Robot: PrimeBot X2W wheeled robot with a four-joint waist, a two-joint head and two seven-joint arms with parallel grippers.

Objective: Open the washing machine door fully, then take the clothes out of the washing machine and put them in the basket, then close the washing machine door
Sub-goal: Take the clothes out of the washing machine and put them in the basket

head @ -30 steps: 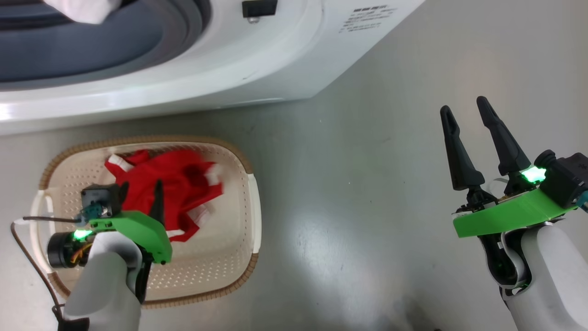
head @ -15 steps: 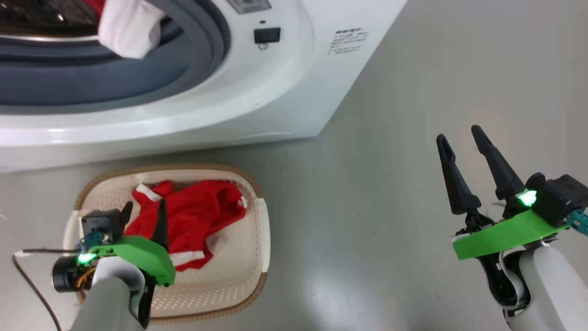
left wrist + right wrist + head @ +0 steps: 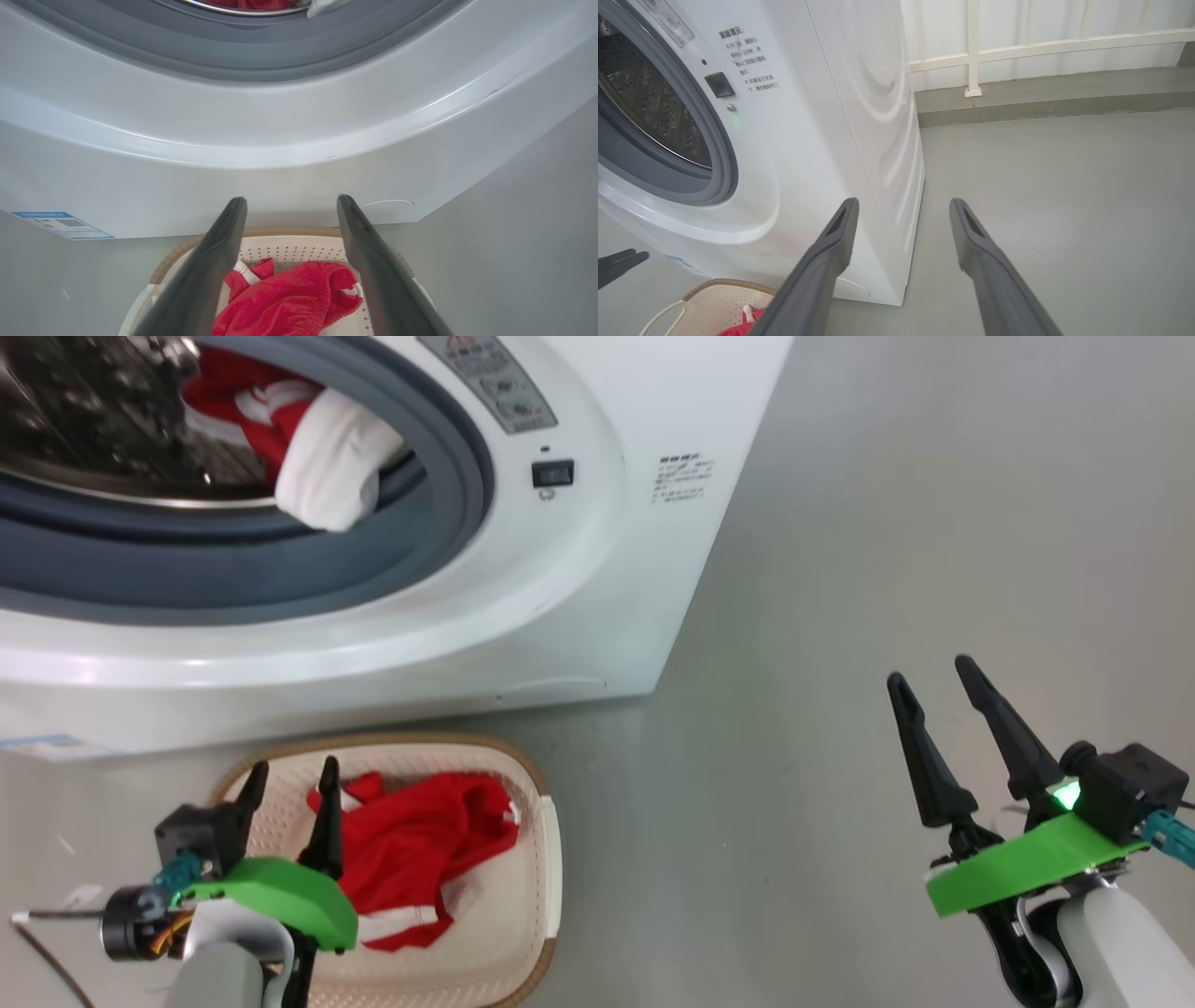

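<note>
A red garment (image 3: 425,854) lies crumpled in the basket (image 3: 553,849), which stands on the floor (image 3: 794,709) just in front of the washing machine (image 3: 579,607). More red-and-white clothes (image 3: 308,448) spill over the front edge of the drum (image 3: 75,429). The left gripper (image 3: 294,765) hovers above the basket's left side, jaws wide and empty. The right gripper (image 3: 930,670) hangs well apart over the floor, jaws wide and empty.

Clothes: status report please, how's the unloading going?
Left claw, right claw open, empty. One red garment in basket; more clothes in washing machine. Nothing blocking.

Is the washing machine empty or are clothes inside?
Not empty. Red and white clothes lie in the washing machine, one white part hanging over the grey gasket. Another red garment is in the basket.
</note>
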